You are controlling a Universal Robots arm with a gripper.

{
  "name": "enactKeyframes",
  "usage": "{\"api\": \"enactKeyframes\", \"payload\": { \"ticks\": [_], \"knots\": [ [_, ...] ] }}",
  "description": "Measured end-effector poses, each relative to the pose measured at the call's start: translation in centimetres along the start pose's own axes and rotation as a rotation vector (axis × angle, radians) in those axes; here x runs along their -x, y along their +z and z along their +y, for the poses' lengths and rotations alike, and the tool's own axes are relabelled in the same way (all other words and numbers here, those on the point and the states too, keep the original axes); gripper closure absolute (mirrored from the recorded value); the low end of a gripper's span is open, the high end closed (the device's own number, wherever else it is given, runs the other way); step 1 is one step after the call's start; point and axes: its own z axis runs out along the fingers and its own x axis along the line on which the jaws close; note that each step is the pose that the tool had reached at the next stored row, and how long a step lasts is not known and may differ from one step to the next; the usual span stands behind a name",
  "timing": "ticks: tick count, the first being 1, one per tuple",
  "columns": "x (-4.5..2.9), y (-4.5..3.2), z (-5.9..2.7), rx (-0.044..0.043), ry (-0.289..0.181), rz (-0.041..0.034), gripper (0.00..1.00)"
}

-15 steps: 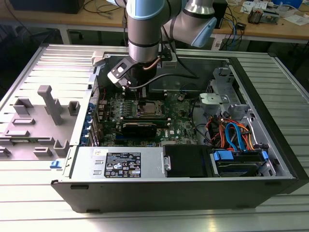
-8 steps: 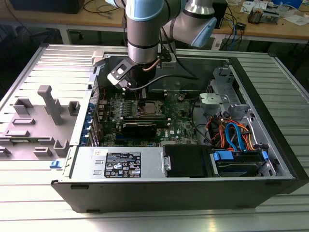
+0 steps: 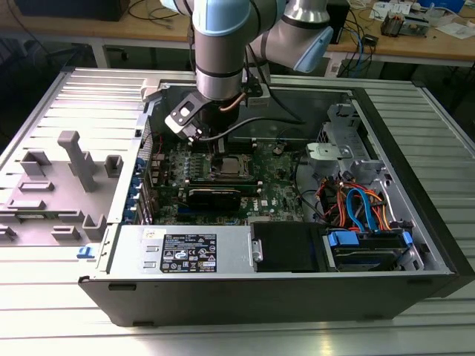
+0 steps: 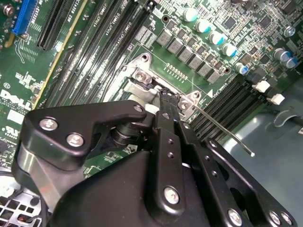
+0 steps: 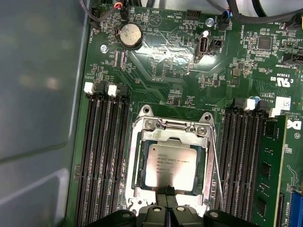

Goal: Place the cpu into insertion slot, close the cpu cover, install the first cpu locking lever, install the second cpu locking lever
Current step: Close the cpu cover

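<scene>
Hand (image 5: 166, 193): black, fingers pressed together, nothing gripped; tips at one edge of the cpu cover (image 5: 131, 161). On the desk (image 3: 223, 337), from the exterior view's left to right: one grey fixture plate (image 3: 59, 185); one open computer case (image 3: 297, 297) holding one green motherboard (image 3: 282, 196); orange and blue cables (image 3: 356, 204) at the case's right end. One cpu (image 5: 170, 165): square, flat, metal top up, edges parallel to the insertion slot (image 5: 142, 161) it sits in, mid-board. The cpu cover lies flat around it. One locking lever (image 4: 222, 129): thin rod angled out over the memory slots (image 4: 232, 97).
</scene>
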Motion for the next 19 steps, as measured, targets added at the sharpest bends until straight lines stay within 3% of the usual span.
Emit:
{"api": "enactKeyframes", "payload": {
  "ticks": [6, 12, 14, 19],
  "knots": [
    [0.01, 0.34, -0.02, -0.0005, -0.003, -0.0021, 0.89],
    [-0.03, -0.25, 0.03, -0.0004, -0.004, -0.0043, 0.89],
    [0.02, -0.26, 0.39, -0.0011, -0.003, -0.0079, 0.89],
    [0.26, -0.27, 2.39, -0.0026, -0.003, -0.0190, 0.89]
  ]
}}
